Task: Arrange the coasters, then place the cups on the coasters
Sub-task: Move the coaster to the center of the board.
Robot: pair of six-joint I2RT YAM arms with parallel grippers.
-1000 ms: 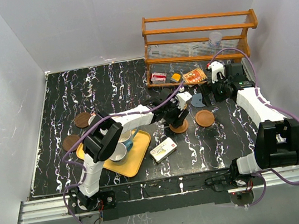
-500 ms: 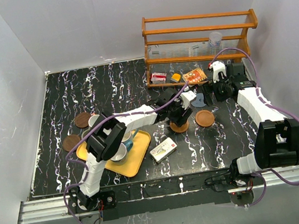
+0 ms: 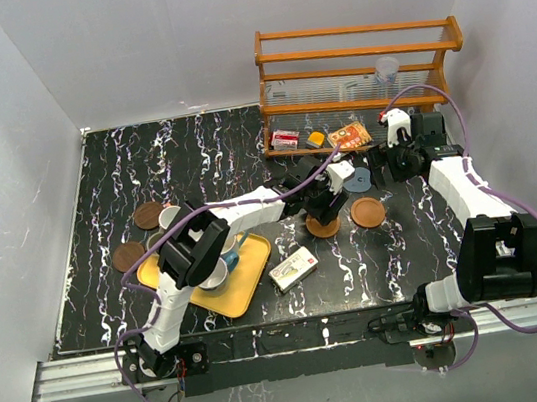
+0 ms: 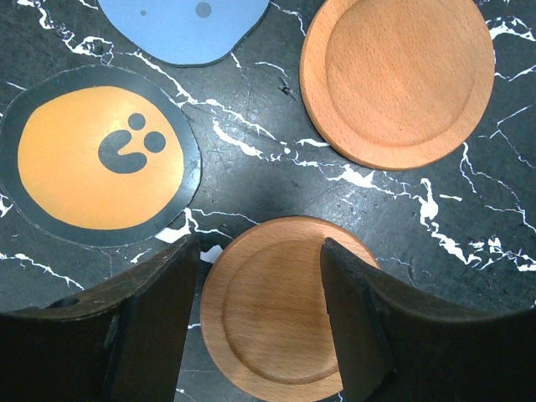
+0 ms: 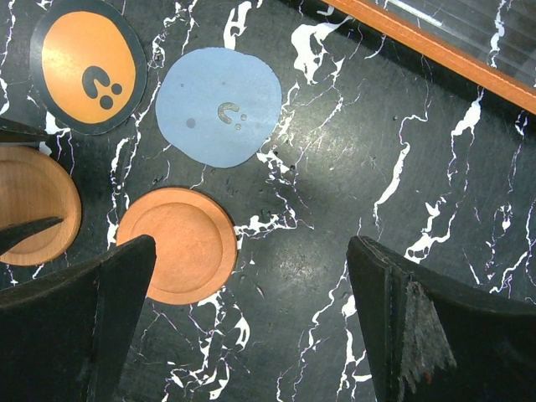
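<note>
— What was seen, taken from the biggest thing down?

— A black marbled table [image 3: 192, 162] was seen, with a wooden rack [image 3: 358, 56] set at its far right. A yellow tray [image 3: 251, 289] was laid near the front left, partly hidden by the left arm [image 3: 240, 210].

— Where were the cups found?

— The cups [image 3: 220, 267] were clustered on the tray, and none was set on a coaster. Their number could not be told. One white mug [image 3: 168, 216] was stood just off the tray's far corner.

— How were the fingers held?

— The left gripper [image 4: 260, 251] was held with its fingers [image 4: 142, 327] partly spread, over an orange-brown coaster [image 4: 289, 310] laid flat on the table. One finger was seen across that coaster's edge. Nothing was seen to be clamped, and contact could not be judged. The right gripper [image 5: 251, 243] was held over bare table near the rack, its fingers [image 5: 435, 335] spread wide with nothing between them.

— And the smaller things?

— A small box [image 3: 293, 269] was laid just right of the tray. Two dark brown coasters [image 3: 148, 215] were laid left of the tray, one just beside the white mug. Near the held-over coaster, three more were laid flat and apart: a second orange-brown coaster [image 4: 398, 79], a grey-blue coaster [image 5: 219, 105] and a dark-rimmed orange coaster [image 4: 100, 167].
</note>
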